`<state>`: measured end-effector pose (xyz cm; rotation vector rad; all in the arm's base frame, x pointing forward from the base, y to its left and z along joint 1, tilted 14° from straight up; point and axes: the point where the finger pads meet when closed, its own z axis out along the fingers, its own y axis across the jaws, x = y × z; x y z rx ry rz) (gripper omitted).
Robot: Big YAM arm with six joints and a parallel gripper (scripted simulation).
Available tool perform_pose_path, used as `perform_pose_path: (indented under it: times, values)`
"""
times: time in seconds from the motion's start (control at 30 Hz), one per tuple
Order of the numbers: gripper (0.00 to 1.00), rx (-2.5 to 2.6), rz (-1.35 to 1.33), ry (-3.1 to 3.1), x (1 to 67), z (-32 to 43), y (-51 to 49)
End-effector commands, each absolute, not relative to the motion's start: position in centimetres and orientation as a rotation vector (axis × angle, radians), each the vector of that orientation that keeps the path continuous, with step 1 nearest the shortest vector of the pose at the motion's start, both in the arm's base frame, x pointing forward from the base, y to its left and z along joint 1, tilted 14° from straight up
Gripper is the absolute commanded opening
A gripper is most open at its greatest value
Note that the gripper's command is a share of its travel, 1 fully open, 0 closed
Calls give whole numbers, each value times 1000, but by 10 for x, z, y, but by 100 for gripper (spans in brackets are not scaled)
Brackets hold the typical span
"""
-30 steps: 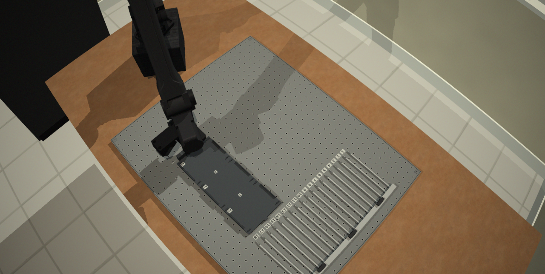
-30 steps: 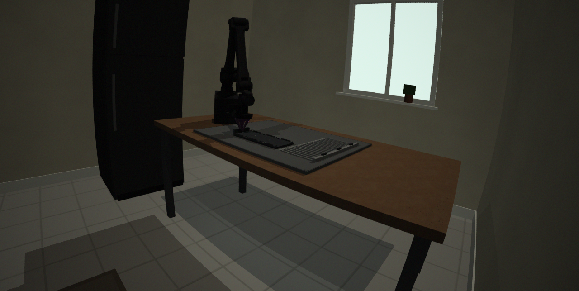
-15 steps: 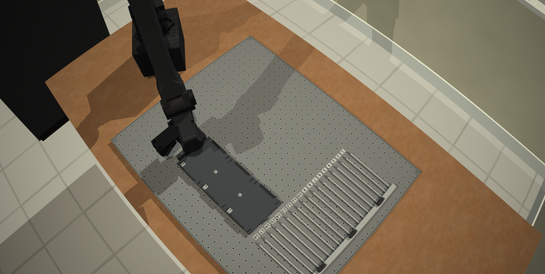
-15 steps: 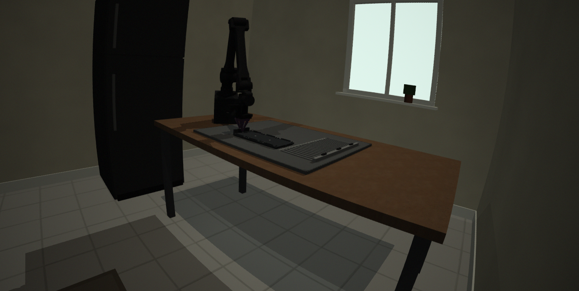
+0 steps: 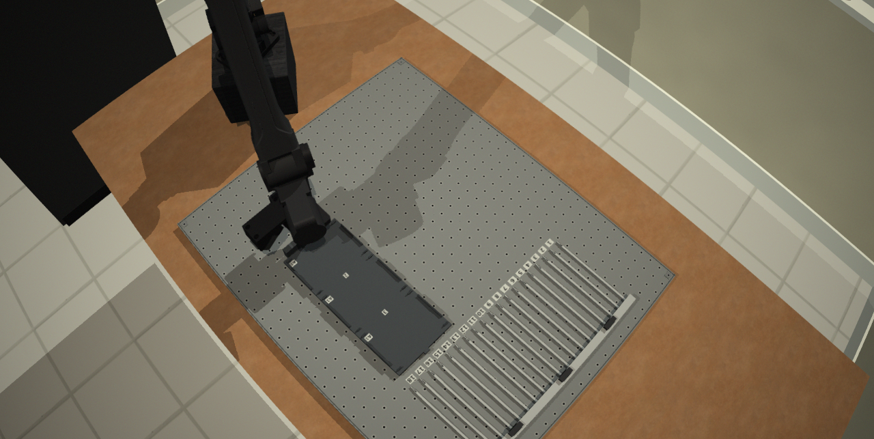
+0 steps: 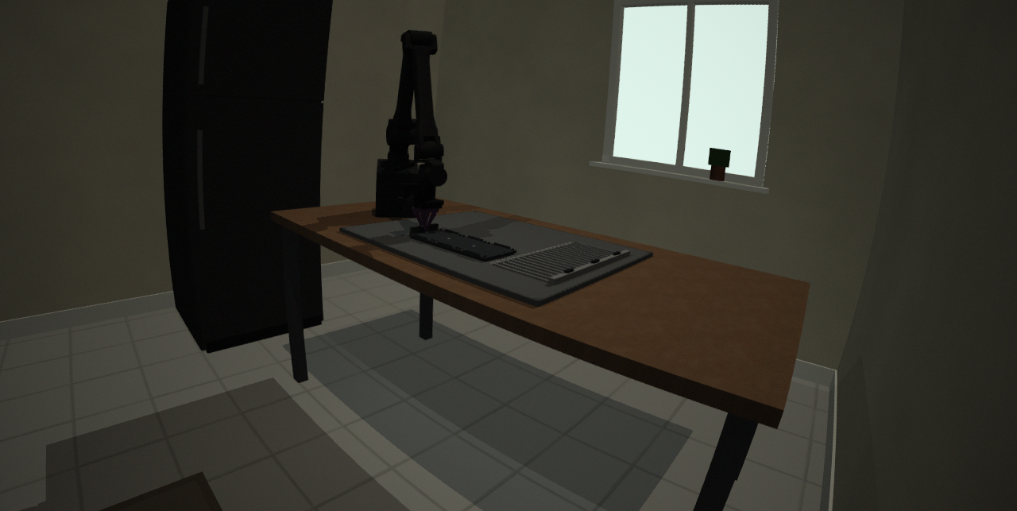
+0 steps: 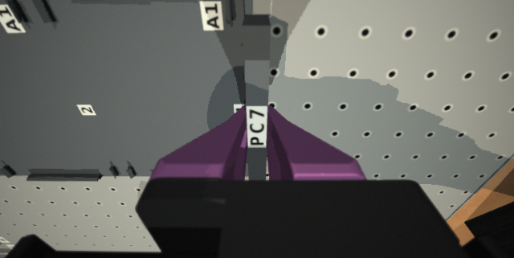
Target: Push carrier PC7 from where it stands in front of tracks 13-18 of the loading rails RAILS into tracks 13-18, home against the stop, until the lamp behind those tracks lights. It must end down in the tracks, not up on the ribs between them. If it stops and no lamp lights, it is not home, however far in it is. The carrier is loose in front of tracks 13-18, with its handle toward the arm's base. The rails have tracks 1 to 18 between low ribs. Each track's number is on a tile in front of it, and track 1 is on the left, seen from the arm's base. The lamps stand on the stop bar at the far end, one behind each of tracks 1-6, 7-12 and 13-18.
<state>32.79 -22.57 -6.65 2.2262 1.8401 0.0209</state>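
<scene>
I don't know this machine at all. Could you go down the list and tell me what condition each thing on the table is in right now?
Hand: shut on the handle.
Handle: gripped between the purple fingers, label PC7 facing up.
Carrier PC7: flat on the perforated plate, in front of the rails, not yet in the tracks.
Loading rails: nothing in any track.
Lamps: all three dark.

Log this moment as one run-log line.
gripper: shut on PC7 handle | carrier PC7: before tracks 13-18, not entered | lamps: unlit
</scene>
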Motion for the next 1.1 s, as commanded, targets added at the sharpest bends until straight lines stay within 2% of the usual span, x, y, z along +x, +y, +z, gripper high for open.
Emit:
perform_pose_path:
  times: [0.0, 1.07]
  values:
    - [0, 2232, 35, 1830, 332, -69, -217]
    - [0, 2228, 36, 1827, 354, -62, -225]
